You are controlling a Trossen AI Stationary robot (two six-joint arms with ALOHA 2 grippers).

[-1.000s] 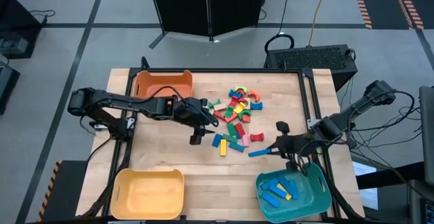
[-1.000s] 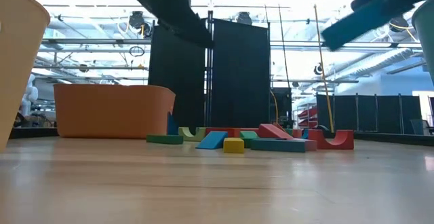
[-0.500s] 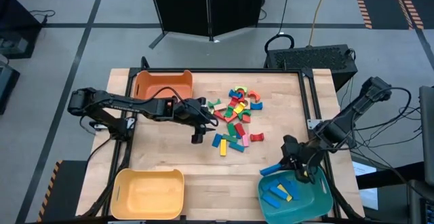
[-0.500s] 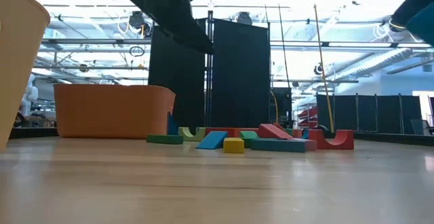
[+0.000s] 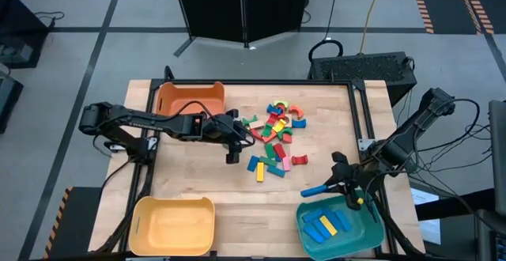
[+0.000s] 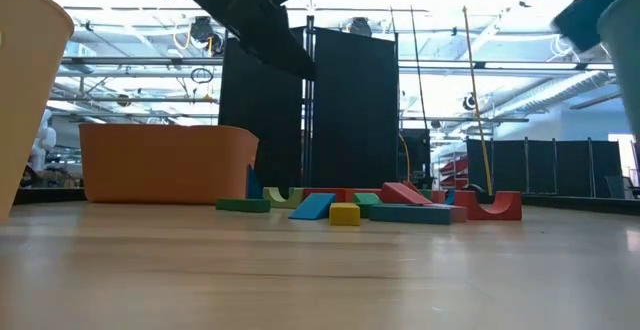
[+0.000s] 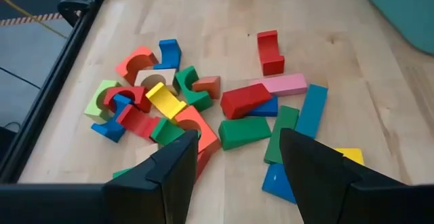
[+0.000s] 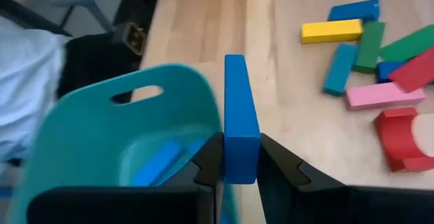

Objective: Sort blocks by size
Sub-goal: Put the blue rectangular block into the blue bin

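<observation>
The right claw (image 8: 239,161) is clenched on 1 blue bar (image 8: 240,127) at the teal bin (image 5: 371,229) rim. Released too early, it may fall onto the desk (image 5: 237,190). The left claw (image 7: 234,159) hangs released above the block pile (image 5: 273,134), beyond the bin.

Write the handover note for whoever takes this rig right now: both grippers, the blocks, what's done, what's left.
Right gripper: shut on a long blue bar, held at the rim of the teal bin, not yet released.
Left gripper: jaws open, empty, hovering above the table beside the block pile.
Done: a few blue bars and a yellow one lie in the teal bin.
Left: drop the held bar in, then sort the pile, which is still loose mid-table. The orange bin and yellow bin show no blocks in them in the high view.
</observation>
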